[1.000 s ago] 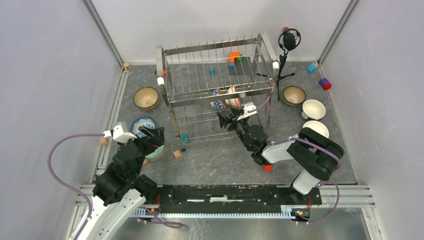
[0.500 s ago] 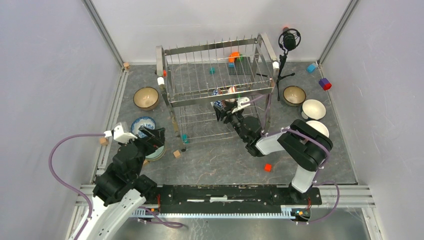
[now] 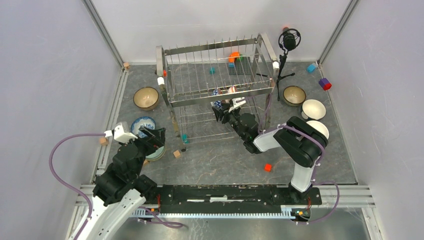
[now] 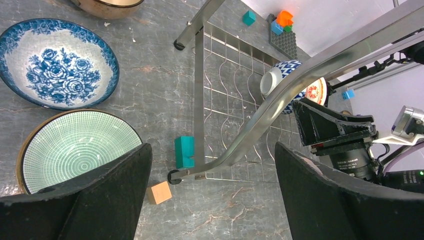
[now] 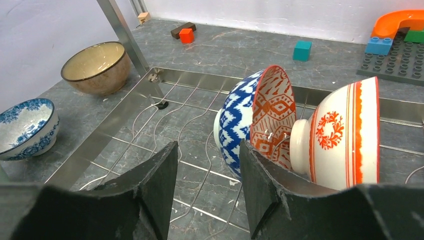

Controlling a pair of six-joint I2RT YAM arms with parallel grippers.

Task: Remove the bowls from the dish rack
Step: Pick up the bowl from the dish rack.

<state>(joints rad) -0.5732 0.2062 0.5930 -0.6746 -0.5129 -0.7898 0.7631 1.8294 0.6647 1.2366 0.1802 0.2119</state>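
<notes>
The steel dish rack (image 3: 217, 90) stands mid-table. On its lower tier a blue-and-white zigzag bowl (image 5: 240, 120) with an orange inside and a white bowl with red-orange floral marks (image 5: 345, 135) stand on edge; both show from above as well, the blue one (image 3: 217, 105) and the red-and-white one (image 3: 231, 91). My right gripper (image 5: 207, 185) is open and empty inside the lower tier, its right finger (image 5: 265, 195) just short of the blue bowl. My left gripper (image 4: 210, 200) is open and empty over the pale green bowl (image 4: 75, 150), next to the blue floral bowl (image 4: 57, 65).
A brown bowl (image 3: 146, 98) sits left of the rack. A brown bowl (image 3: 294, 95) and two white bowls (image 3: 313, 109) sit to the right. A microphone tripod (image 3: 287, 45) stands at the back right. Small blocks lie about: red (image 3: 267, 167), tan (image 4: 159, 192), teal (image 4: 184, 151).
My right gripper has pushed further into the rack's lower tier, toward the blue-and-white bowl. The left arm has not moved.
</notes>
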